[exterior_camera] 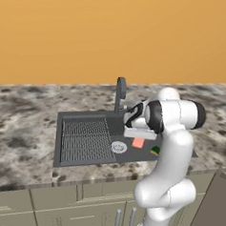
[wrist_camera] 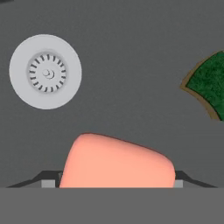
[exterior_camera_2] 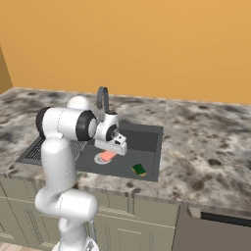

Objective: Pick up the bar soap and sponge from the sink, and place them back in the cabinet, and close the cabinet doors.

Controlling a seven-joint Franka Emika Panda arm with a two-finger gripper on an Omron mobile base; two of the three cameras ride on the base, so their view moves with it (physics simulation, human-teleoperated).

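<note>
The salmon-pink bar soap (wrist_camera: pixel 116 164) is held up off the floor of the dark grey sink (exterior_camera: pixel 86 117), just right of the round silver drain (wrist_camera: pixel 45 72). My gripper (wrist_camera: pixel 113 183) hangs low over the basin, closed on the soap, with one finger pressed to each side. From the base cameras the soap (exterior_camera: pixel 138 143) (exterior_camera_2: pixel 106 156) peeks out below the gripper (exterior_camera: pixel 140 135) (exterior_camera_2: pixel 111 148). The green-and-yellow sponge (exterior_camera: pixel 155 150) (exterior_camera_2: pixel 139 169) (wrist_camera: pixel 210 85) rests on the sink floor to the right, apart from the soap. The cabinet and its doors are in view below the counter.
A dark faucet (exterior_camera: pixel 120 91) stands behind the basin, close to my hand. The ribbed draining rack (exterior_camera: pixel 86 141) fills the sink's left half. Speckled stone counter (exterior_camera_2: pixel 206 142) surrounds the sink, with short olive doors (exterior_camera: pixel 98 214) below it.
</note>
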